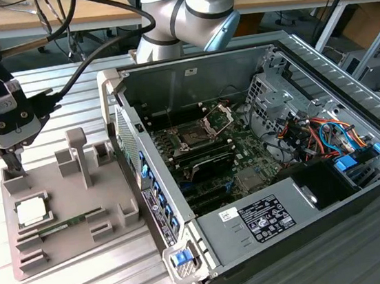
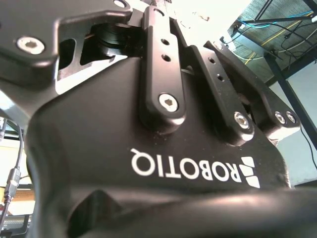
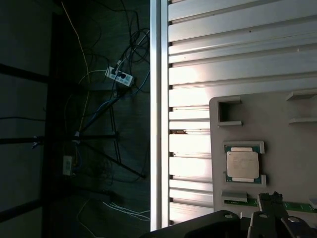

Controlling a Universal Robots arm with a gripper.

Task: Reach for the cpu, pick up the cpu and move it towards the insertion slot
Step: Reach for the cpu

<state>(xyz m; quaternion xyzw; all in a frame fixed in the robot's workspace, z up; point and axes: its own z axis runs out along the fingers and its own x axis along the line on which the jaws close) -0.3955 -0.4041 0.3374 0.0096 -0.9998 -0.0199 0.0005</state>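
Silvery cpu (image 1: 31,211) lies flat, metal face up, squared with the grey holder (image 1: 61,192); the closed, empty tool (image 1: 14,167) hangs nearby.

In the exterior view, the cpu (image 1: 31,211) lay on the holder tray (image 1: 60,189) at the lower left of the frame. The memory stick (image 1: 62,227) lay just below it. The gripper (image 1: 14,167) hung over the tray's upper left corner. The insertion slot (image 1: 193,139) sat inside the open computer case (image 1: 189,80) near the middle of the frame, well apart from the cpu.
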